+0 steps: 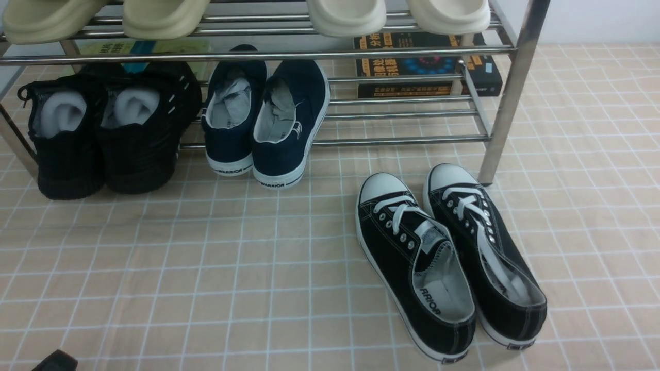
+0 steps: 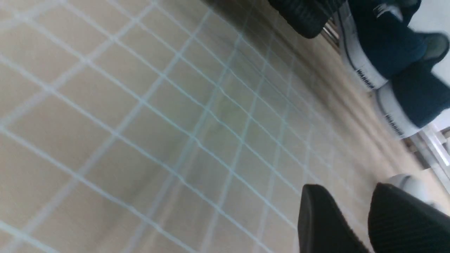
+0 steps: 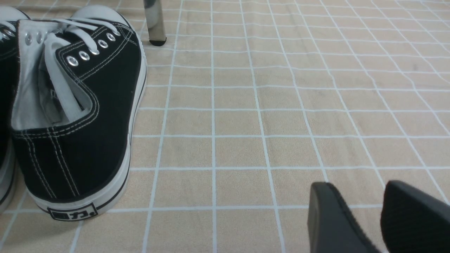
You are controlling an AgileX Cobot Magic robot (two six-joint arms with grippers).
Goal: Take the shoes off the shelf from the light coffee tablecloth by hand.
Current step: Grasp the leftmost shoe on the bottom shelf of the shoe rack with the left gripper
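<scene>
Hands first: what are they holding?

Nothing. My left hand (image 2: 346,196) hangs low over the light coffee tablecloth (image 1: 206,268), its two fingers set moderately apart with only cloth showing between them. My right hand (image 3: 355,191) is the same: fingers parted, empty, close above the cloth, near the black canvas lace-ups (image 1: 448,257).

And the shoes you are after?

The shoes (image 1: 103,134), the all-black knit pair with white stuffing, sit at the left end of the shelf (image 1: 402,139), on its lower tier, side by side, heels toward me and hanging past the front bar. Whether the heels touch the surface I cannot tell. The navy slip-ons (image 1: 268,118) stand just beside them on the same tier. From my left wrist I see one black heel and the navy pair ahead, blurred, well apart from my fingers.

So how much is done?

Of this pair, nothing, I judge. Neither shoe is off the shelf, and neither hand is near them. The lace-ups lie on the cloth in front of the shelf, clear of its bars.

What is left?

All of it: reach with the left hand, grip a heel or collar, draw each shoe out from under the upper bar, and set it down on the open cloth in front.
</scene>
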